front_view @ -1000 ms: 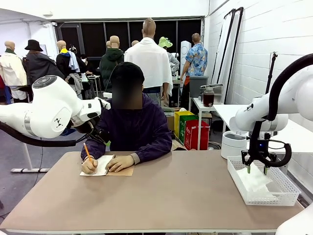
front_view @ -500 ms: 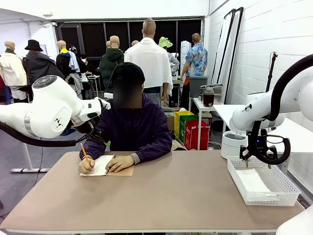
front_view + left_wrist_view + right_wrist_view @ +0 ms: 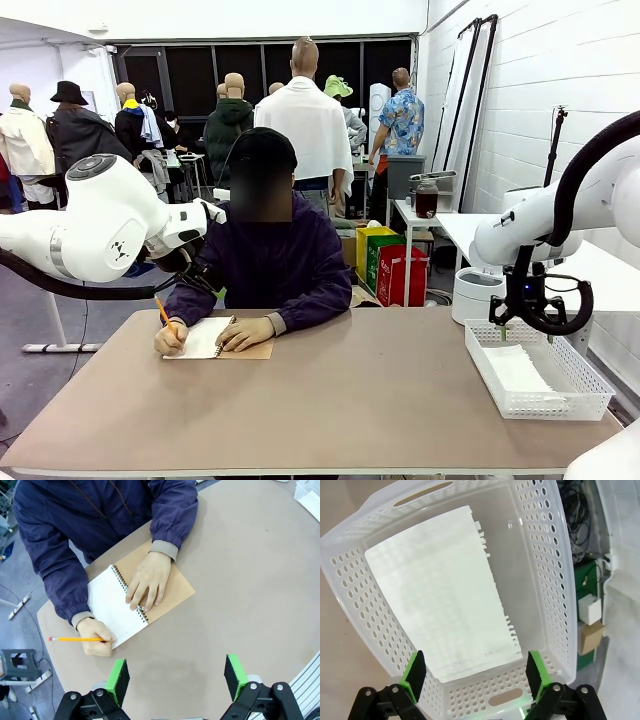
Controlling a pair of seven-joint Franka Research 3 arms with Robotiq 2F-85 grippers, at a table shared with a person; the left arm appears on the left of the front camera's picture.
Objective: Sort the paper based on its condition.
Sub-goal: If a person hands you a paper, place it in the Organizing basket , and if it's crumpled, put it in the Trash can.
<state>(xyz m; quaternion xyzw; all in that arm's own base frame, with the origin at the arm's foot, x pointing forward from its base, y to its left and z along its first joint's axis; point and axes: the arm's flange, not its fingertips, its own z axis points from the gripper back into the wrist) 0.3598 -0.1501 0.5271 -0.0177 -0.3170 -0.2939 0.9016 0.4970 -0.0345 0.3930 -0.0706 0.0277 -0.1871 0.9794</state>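
Paper (image 3: 445, 590) flat in tray (image 3: 540, 555), right fingers (image 3: 413, 672) spread empty above it, left fingers (image 3: 118, 679) spread too – lift right straight up, clear rim before swinging

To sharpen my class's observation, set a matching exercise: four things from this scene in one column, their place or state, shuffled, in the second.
Column A: 1 sheet of paper; 2 pencil; 3 spiral notepad; 4 right gripper.
Column B: a open, above the white mesh tray; b in the person's writing hand; c flat in the white mesh tray; d on the table, under the person's other hand.
Pairs: 1-c; 2-b; 3-d; 4-a.
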